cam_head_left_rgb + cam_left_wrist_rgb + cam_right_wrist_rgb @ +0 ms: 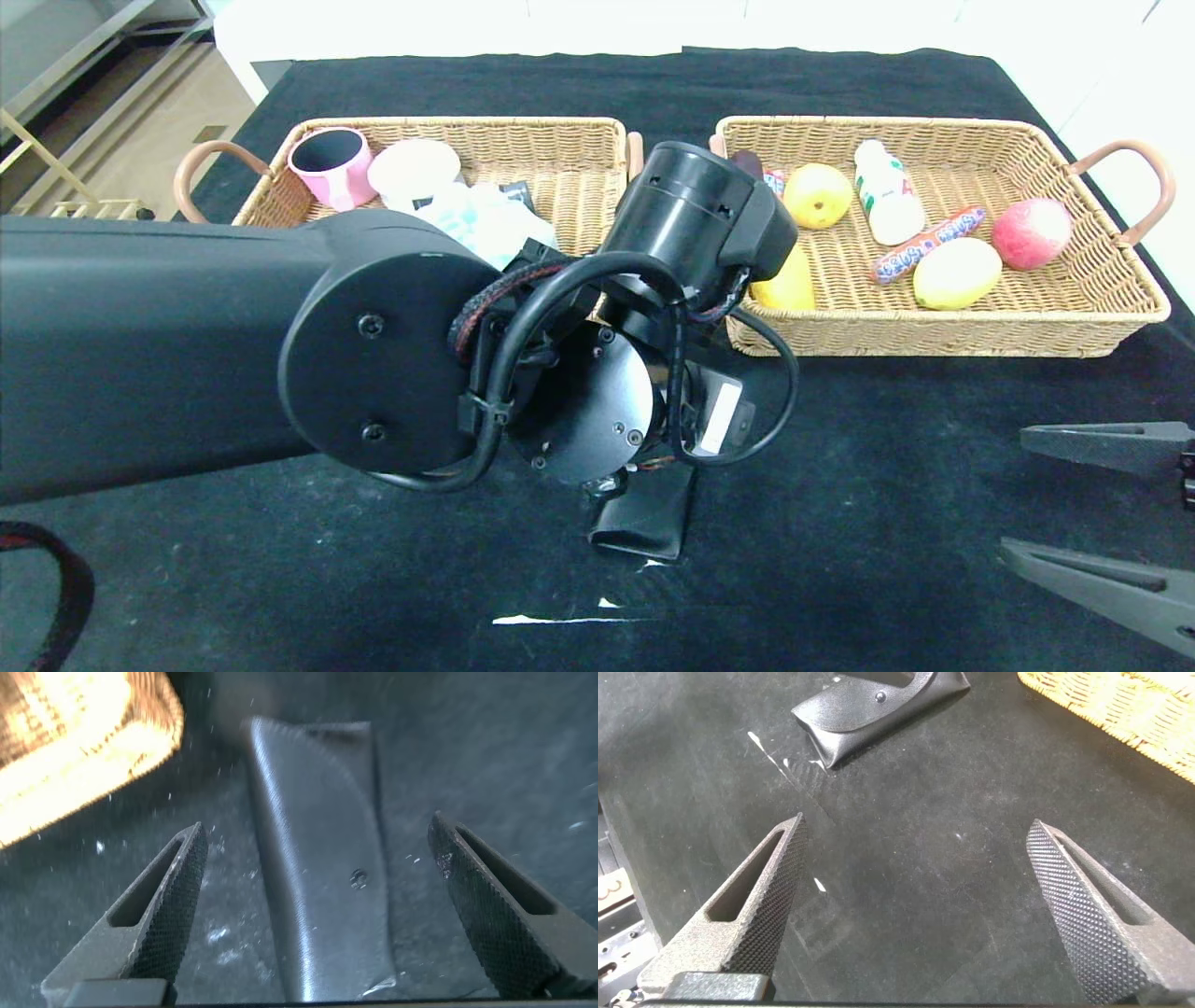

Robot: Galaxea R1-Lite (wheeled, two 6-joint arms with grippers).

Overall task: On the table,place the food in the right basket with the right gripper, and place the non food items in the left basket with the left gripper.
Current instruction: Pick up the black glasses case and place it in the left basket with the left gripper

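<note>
We see two baskets side by side at the table's [887, 448] far side, the left basket [560, 154] beside the right basket [1027, 308]. Before them a glasses case [649, 518] lies on the table, under the left arm [187, 345].

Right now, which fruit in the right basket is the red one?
The apple at the basket's right end, beside the handle. The other fruits visible there are yellow.
</note>
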